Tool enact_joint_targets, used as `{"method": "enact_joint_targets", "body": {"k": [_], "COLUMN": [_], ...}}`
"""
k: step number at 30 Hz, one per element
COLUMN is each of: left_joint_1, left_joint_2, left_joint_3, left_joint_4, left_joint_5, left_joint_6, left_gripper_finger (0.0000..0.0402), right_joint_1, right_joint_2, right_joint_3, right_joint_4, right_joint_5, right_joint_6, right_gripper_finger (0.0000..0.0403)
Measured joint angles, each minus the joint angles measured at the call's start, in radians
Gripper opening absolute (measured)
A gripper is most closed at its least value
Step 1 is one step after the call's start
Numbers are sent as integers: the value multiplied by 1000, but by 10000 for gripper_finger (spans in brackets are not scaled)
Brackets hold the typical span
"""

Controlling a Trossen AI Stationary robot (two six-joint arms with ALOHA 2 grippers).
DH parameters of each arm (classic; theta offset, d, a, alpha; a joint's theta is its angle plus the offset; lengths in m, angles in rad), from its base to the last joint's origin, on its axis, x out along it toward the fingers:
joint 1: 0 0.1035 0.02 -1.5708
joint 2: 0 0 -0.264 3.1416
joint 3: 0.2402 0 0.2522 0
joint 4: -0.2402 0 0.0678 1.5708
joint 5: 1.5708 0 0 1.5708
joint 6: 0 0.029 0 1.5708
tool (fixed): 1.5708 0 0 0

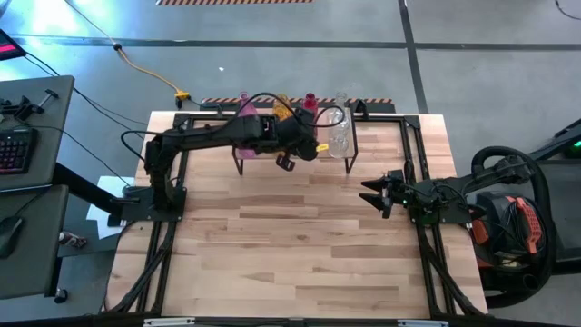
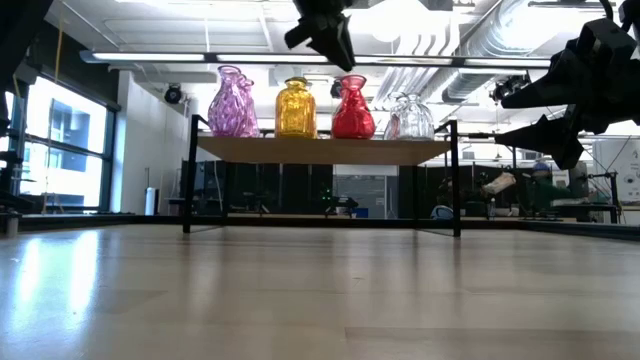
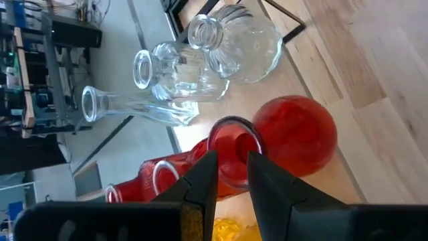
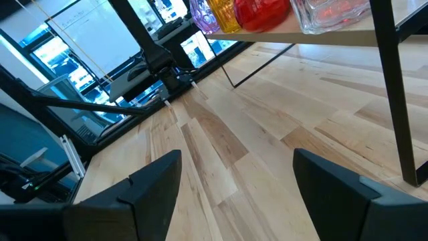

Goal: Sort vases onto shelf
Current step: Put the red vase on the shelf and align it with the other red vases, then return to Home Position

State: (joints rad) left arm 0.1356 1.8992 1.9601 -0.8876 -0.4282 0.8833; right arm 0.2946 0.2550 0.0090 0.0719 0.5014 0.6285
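Vases lined up on the shelf [image 2: 320,150], left tool above them.

The pink vase [image 2: 232,102], amber vase [image 2: 296,108], red vase [image 2: 353,108] and clear vases [image 2: 410,117] are stood on the shelf. The left tool [image 3: 232,175], nearly closed and empty, is held above the red vase's mouth. The right tool [image 1: 375,193], released, is held off the tabletop [image 1: 300,245], beside the shelf.

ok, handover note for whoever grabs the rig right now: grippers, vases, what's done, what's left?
Left gripper: above the shelf, fingers narrowly apart just short of the red vase's neck; not gripping it.
Right gripper: open, holding nothing, waiting over the right side of the table.
Vases: pink vase, amber vase, red and clear vases stand in a row on the shelf, grouped by colour. The left wrist view shows more red and clear ones behind.
Done: no vases show on the tabletop.
Left: probably just lift the left arm clear; check the back row, which is partly hidden.
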Motion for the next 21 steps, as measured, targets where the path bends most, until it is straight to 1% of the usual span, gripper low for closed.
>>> {"method": "enact_joint_targets", "body": {"k": [3, 9, 12, 17, 21], "left_joint_1": [0, 0, -7, -45, -84], "left_joint_2": [0, -1, -24, -152, -247], "left_joint_3": [20, 23, 23, 23, 17], "left_joint_4": [-28, -76, -102, -145, -228], "left_joint_5": [-2, -3, 12, 54, 58], "left_joint_6": [-14, -55, -96, -218, -322], "left_gripper_finger": [69, 69, 69, 69, 69], "right_joint_1": [0, 0, 0, 0, 0], "right_joint_2": [0, 0, 0, 0, 0], "right_joint_3": [0, 0, 0, 0, 0], "right_joint_4": [0, 0, 0, 0, 0], "right_joint_5": [0, 0, 0, 0, 0], "right_joint_6": [0, 0, 0, 0, 0], "right_gripper_finger": [270, 270, 270, 270, 270]}}
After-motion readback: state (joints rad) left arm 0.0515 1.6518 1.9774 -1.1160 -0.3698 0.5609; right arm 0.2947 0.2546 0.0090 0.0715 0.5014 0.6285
